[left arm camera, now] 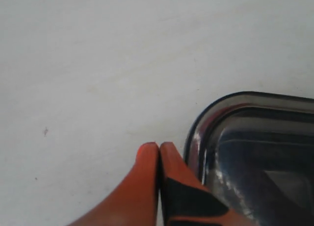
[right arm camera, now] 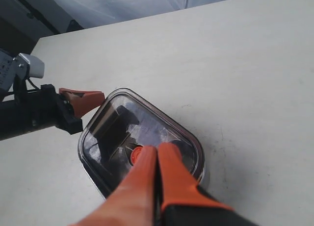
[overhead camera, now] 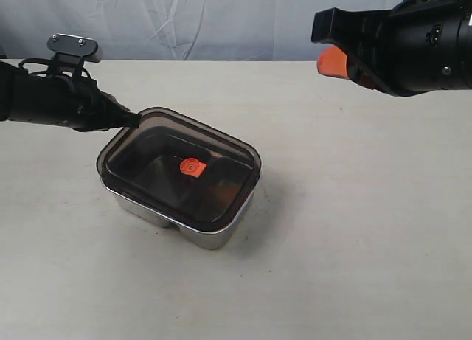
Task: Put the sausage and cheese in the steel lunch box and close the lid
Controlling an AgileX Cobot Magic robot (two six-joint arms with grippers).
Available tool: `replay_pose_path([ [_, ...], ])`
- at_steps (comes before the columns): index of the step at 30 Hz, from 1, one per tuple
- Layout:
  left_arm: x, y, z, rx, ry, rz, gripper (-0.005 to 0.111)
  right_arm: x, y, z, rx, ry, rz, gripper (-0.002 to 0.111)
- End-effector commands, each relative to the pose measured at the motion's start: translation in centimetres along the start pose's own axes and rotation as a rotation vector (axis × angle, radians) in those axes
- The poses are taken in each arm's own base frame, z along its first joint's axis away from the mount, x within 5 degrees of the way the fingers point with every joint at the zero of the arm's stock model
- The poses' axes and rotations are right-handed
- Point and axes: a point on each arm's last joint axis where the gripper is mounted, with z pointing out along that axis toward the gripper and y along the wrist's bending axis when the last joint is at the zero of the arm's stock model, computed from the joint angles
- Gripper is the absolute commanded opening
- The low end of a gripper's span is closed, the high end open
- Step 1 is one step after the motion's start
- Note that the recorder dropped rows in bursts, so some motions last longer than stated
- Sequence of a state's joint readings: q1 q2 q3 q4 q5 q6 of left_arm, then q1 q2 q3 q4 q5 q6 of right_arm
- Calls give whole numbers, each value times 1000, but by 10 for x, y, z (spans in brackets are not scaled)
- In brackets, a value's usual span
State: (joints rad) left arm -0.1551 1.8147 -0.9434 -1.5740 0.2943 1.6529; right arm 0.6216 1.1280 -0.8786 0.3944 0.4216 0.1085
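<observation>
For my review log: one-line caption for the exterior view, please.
Smoky lid rests on the steel lunch box; shut left pincer beside its corner, right pincer raised clear.

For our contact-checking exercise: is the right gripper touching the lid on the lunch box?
Apart. The exterior view shows the right gripper high above the table, well away from the lid.

No writing, label, brand name, number or sign can be read on anything here.
</observation>
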Motion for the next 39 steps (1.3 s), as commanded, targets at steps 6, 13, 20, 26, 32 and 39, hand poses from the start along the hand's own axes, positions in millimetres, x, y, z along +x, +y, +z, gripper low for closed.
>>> replay_pose_path([
  [6,0,-26,7,26,18,79,0,0,-2,0,10,-5,-10,0],
  [13,-11,-20,-6,-112,-20,112,0,16,-13,32,62,165,16,0],
  [20,-38,-45,-26,101,-127,140,0,34,-27,89,75,270,131,0],
  [26,-29,-42,-11,110,-81,129,0,38,-27,96,51,296,141,0],
  [32,-13,-40,10,144,-15,106,0,38,-27,96,49,298,141,0],
  [39,-2,-39,23,169,29,92,0,39,-27,96,48,302,139,0],
])
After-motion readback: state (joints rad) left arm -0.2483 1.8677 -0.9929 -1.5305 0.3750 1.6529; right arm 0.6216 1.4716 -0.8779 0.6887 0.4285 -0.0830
